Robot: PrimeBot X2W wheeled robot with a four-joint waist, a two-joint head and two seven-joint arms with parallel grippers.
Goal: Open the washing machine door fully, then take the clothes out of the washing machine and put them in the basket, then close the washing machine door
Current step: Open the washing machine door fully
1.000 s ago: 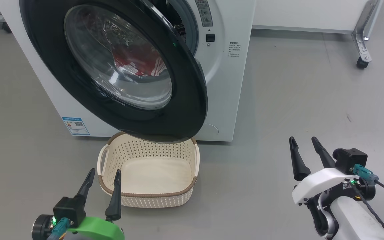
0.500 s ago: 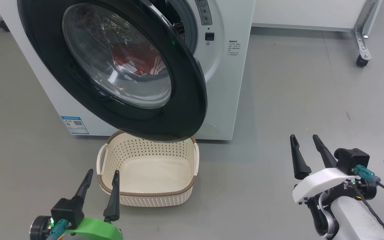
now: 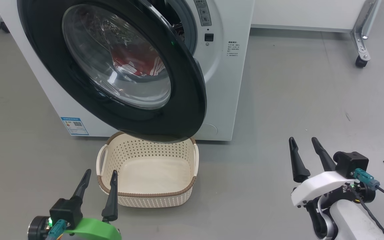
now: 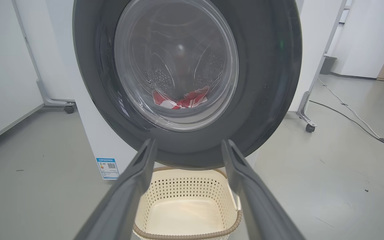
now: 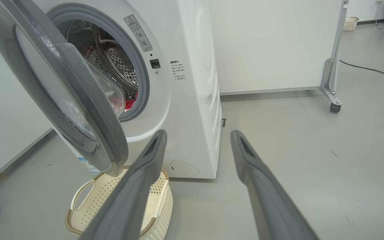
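You face the big white front-loading washing machine, which stands on the grey floor ahead and to the left of centre. Its large round door with the glossy black rim and bulging clear glass bowl stands only part open: it is hinged on your left, and its free edge has swung out toward you on the right, leaving a gap through which the right wrist view shows the grey-ringed mouth and steel drum. The door's lower rim overhangs the back of the small cream perforated basket with the brown woven-look rim, which sits on the floor just in front of the machine, its bottom bare.

The red garments with white stripes lie low in the drum, seen through the glass.

Both grippers hang with their fingers spread wide and nothing between them. The left gripper sits just beside the basket's near left corner, aimed square at the door's outer face (a push there would only shut it). The right gripper is well to the right of the door, whose free edge lies ahead and to its left. In my judgement the right arm suits the opening best: reach into the gap and sweep that edge leftward.
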